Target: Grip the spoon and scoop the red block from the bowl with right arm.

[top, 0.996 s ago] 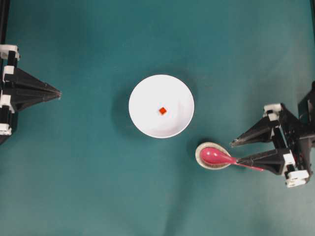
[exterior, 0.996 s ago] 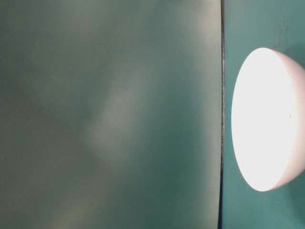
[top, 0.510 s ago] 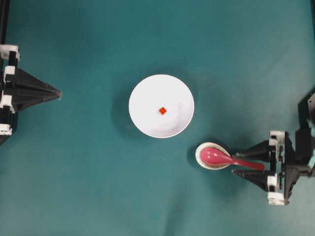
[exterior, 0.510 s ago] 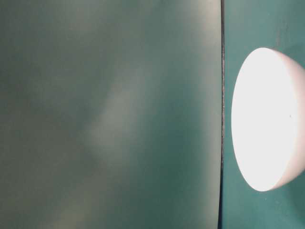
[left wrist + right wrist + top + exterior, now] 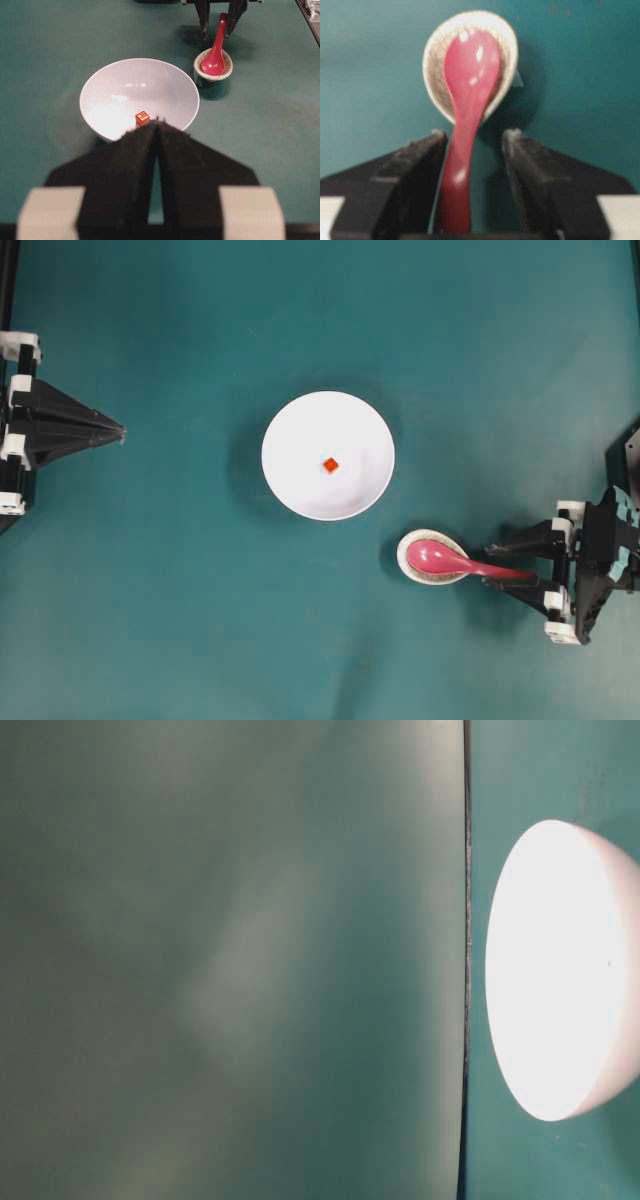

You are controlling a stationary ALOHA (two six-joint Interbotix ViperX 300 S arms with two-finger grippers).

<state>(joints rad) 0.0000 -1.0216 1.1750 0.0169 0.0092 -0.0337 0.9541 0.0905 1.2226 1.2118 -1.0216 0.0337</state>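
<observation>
Since a second ago the right arm has swung round and lined its claw [image 5: 497,560] up with the spoon's handle, one finger now on each side of it where before only the lower finger lay along it; the bowl, block and left arm have not shifted.

Nearest, in the right wrist view, the right claw [image 5: 472,145] stands wide open, the spoon [image 5: 467,100] running up between its fingers. The handle lies close against the left finger, with a clear gap to the right one, so nothing is gripped yet. Just beyond, the spoon's scoop rests in the speckled oval spoon rest [image 5: 436,82].

Farther off, the white bowl [image 5: 290,430] sits near the table's middle, well apart from the spoon rest, with the red block [image 5: 330,465] lying at its bottom. At the far left the left claw [image 5: 118,430] hangs with its tips together, holding nothing.

As for progress, only the approach looks done. Closing on the handle, lifting the spoon, carrying it to the bowl and scooping the block all remain.

Underneath is a plain teal table [image 5: 200,640], matte and faintly scuffed. The table-level view shows only a blurred teal backdrop and the overexposed bowl [image 5: 560,970]; nothing more of the room can be made out.
</observation>
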